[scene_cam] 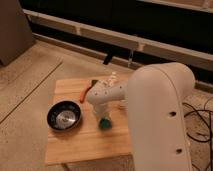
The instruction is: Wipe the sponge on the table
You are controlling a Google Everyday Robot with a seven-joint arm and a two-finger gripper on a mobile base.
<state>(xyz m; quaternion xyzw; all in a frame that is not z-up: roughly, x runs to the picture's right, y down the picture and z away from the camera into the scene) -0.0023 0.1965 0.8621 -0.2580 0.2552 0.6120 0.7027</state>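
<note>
The teal-green sponge (105, 123) rests on the light wooden table (85, 142), right of the black bowl. My gripper (103, 116) points straight down onto the sponge from above, at the end of the white arm. The sponge shows just beneath the gripper's tip and touches the tabletop.
A black bowl (64, 117) with a shiny inside sits on the table's left part. An orange-red handled tool (86, 91) lies near the far edge, beside a small white bottle (113, 77). My bulky white arm (160, 115) covers the table's right side. Cables (200, 125) trail on the floor at right.
</note>
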